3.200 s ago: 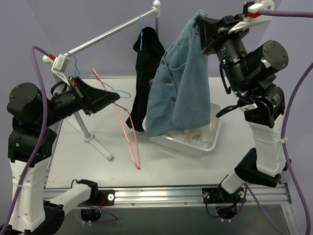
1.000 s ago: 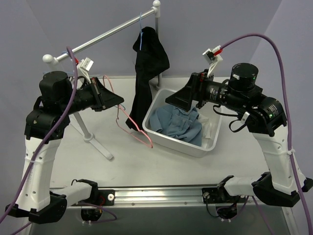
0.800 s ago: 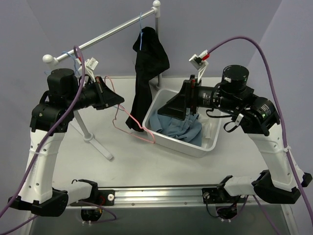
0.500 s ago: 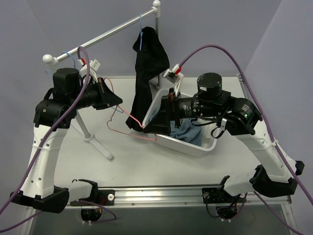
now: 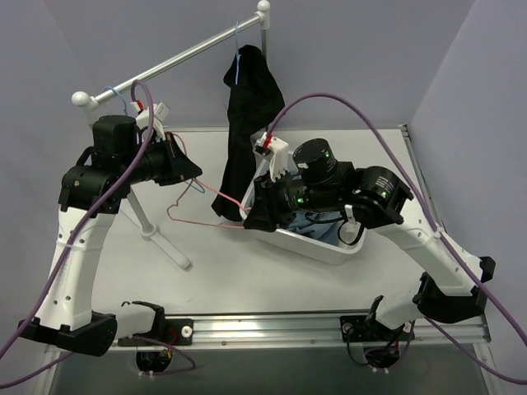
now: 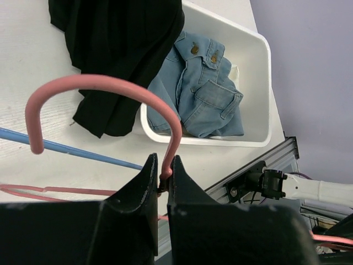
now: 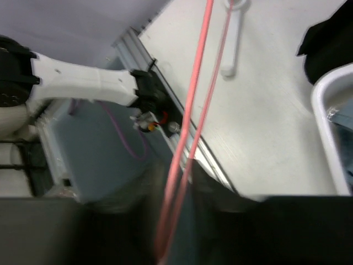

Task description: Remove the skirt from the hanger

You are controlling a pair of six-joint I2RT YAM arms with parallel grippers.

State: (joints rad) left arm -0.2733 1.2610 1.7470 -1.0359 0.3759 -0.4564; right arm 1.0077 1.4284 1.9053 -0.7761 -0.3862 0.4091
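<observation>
The large black pleated skirt (image 5: 247, 107) hangs on the thin light-blue wire hanger (image 5: 237, 70) from the silver rail (image 5: 177, 56). The left gripper (image 6: 161, 168) pinches the thin pink hanger (image 6: 105, 83) at its neck. The right gripper (image 5: 252, 220) straddles the pink wire beside the white tub (image 5: 329, 247); I cannot tell whether its fingers have met.

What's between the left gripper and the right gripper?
The thin pink wire hanger: the left gripper clamps its hook neck, and in the top view its wires run across toward the right gripper, passing the hem of the black pleated skirt.
</observation>
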